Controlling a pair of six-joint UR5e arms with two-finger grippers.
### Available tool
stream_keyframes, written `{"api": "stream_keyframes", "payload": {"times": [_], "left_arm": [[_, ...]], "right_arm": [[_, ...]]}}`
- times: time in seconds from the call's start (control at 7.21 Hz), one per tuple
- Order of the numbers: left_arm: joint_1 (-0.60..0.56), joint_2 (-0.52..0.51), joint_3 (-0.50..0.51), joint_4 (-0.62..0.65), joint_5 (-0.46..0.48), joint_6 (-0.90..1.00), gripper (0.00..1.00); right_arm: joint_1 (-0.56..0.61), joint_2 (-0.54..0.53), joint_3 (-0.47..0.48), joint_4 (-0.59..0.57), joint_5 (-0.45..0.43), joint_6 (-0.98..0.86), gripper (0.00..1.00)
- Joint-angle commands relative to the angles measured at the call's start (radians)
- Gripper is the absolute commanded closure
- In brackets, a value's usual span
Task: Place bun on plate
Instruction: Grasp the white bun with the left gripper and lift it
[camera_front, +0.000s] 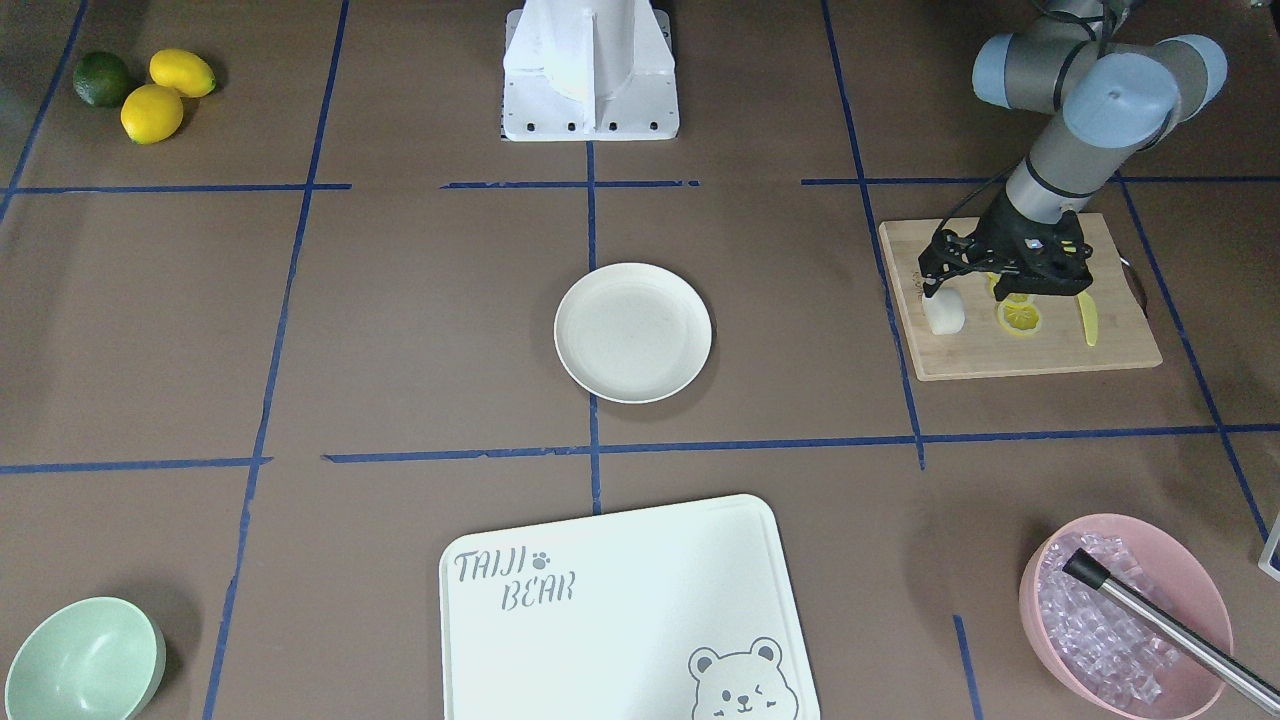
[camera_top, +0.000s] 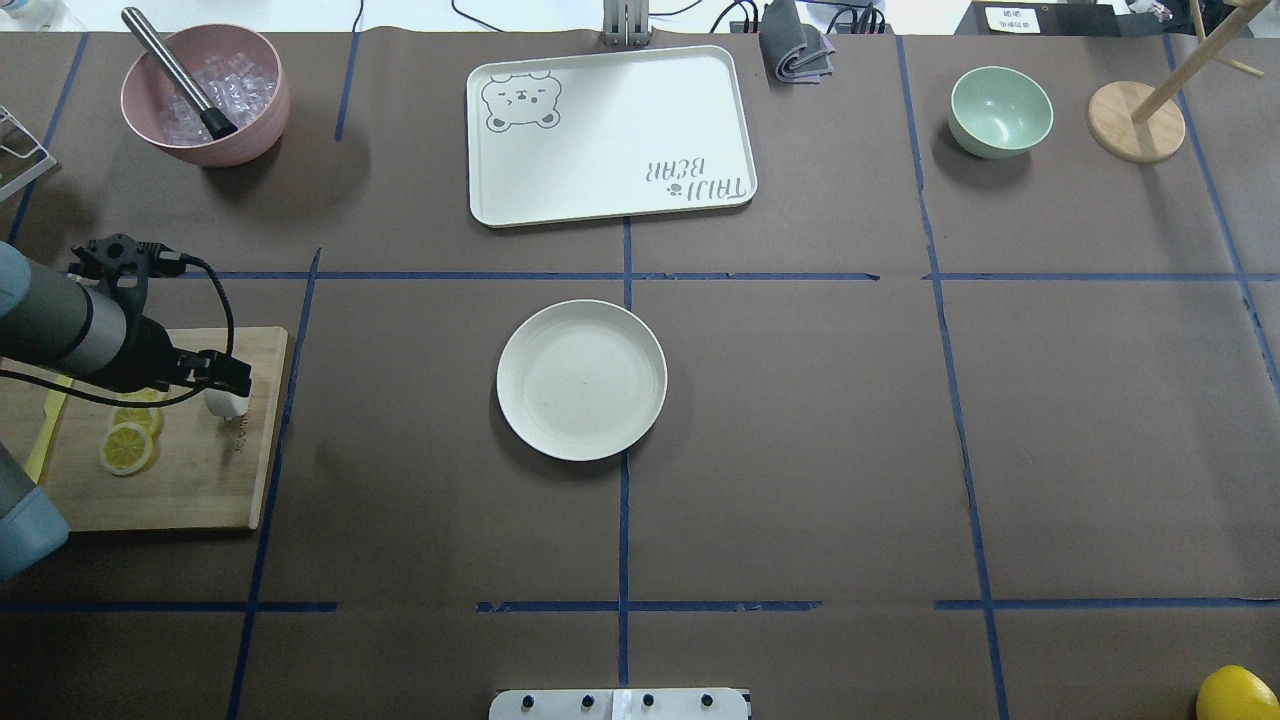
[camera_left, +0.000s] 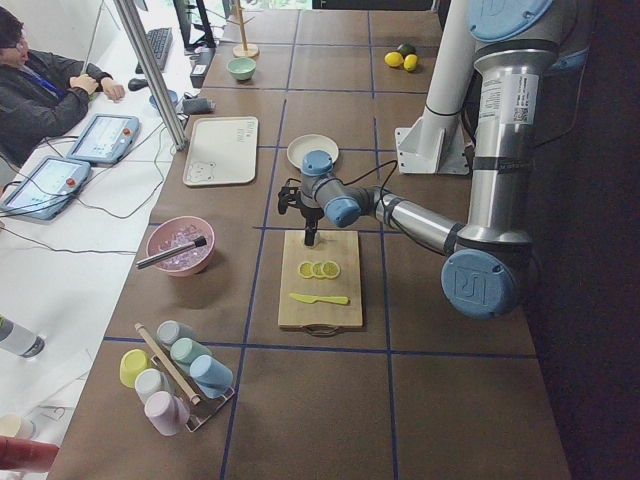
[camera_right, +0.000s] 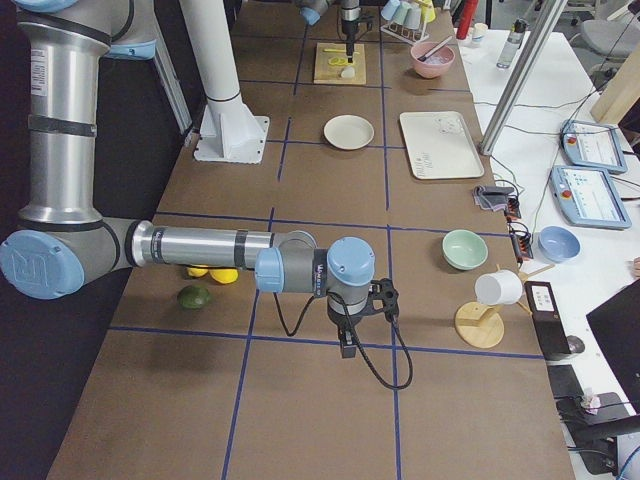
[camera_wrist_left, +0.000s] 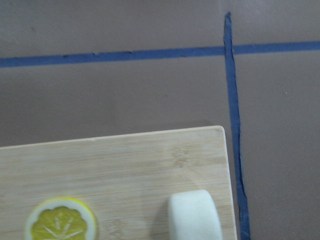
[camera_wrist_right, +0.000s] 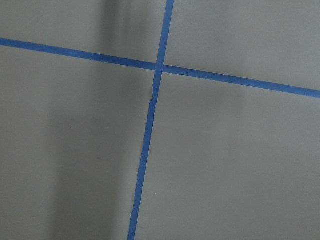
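Observation:
The bun (camera_front: 945, 314), a small white lump, stands on the wooden board (camera_front: 1030, 350) near its inner edge, beside lemon slices (camera_front: 1021, 317). My left gripper (camera_front: 937, 288) reaches down onto its top and is open, with the bun's base still touching the board. The left wrist view shows the bun (camera_wrist_left: 194, 216) at its bottom edge and no fingers. The cream plate (camera_front: 633, 375) lies bare at mid-table, well apart from the board. My right gripper (camera_right: 346, 346) hangs low over bare table at the far end, and it is open.
A bear-printed white board (camera_top: 610, 205) lies beyond the plate. A pink bowl of ice with a metal rod (camera_top: 205, 95) stands behind the wooden board. A mint bowl (camera_top: 1000, 110) and a wooden stand (camera_top: 1137, 122) are at the far right. Lemons and a lime (camera_front: 150, 85) lie near the robot's right side.

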Motion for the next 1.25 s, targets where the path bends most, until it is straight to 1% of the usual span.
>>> {"api": "stream_keyframes", "payload": {"times": [0.0, 0.14, 0.28, 0.42, 0.55, 0.69, 0.83, 0.97, 1.11], "left_arm": [[0.023, -0.020, 0.039, 0.001, 0.009, -0.015, 0.00], [0.025, -0.034, 0.058, 0.001, 0.009, -0.014, 0.17], [0.025, -0.038, 0.058, 0.005, 0.009, -0.009, 0.62], [0.025, -0.038, 0.058, 0.006, 0.008, -0.009, 0.72], [0.025, -0.040, 0.044, 0.007, 0.008, -0.011, 0.79], [0.023, -0.057, 0.033, 0.010, 0.006, -0.020, 0.82], [0.023, -0.086, 0.032, 0.016, 0.005, -0.023, 0.82], [0.023, -0.145, 0.021, 0.082, 0.005, -0.032, 0.82], [0.026, -0.241, 0.023, 0.182, 0.009, -0.116, 0.82]], "right_arm": [[-0.001, 0.000, -0.002, 0.000, -0.001, 0.000, 0.00], [-0.001, 0.001, -0.002, 0.000, -0.001, 0.000, 0.00], [0.001, 0.001, -0.002, 0.000, -0.001, 0.000, 0.00], [-0.001, 0.000, 0.000, 0.000, -0.001, 0.000, 0.00], [0.001, 0.001, 0.001, 0.002, -0.001, 0.002, 0.00], [0.001, 0.001, 0.003, 0.000, -0.001, 0.002, 0.00], [0.001, 0.000, 0.003, 0.000, 0.000, 0.002, 0.00], [0.001, 0.000, 0.005, 0.000, 0.000, 0.002, 0.00], [0.001, 0.000, 0.005, 0.000, 0.000, 0.002, 0.00]]}}
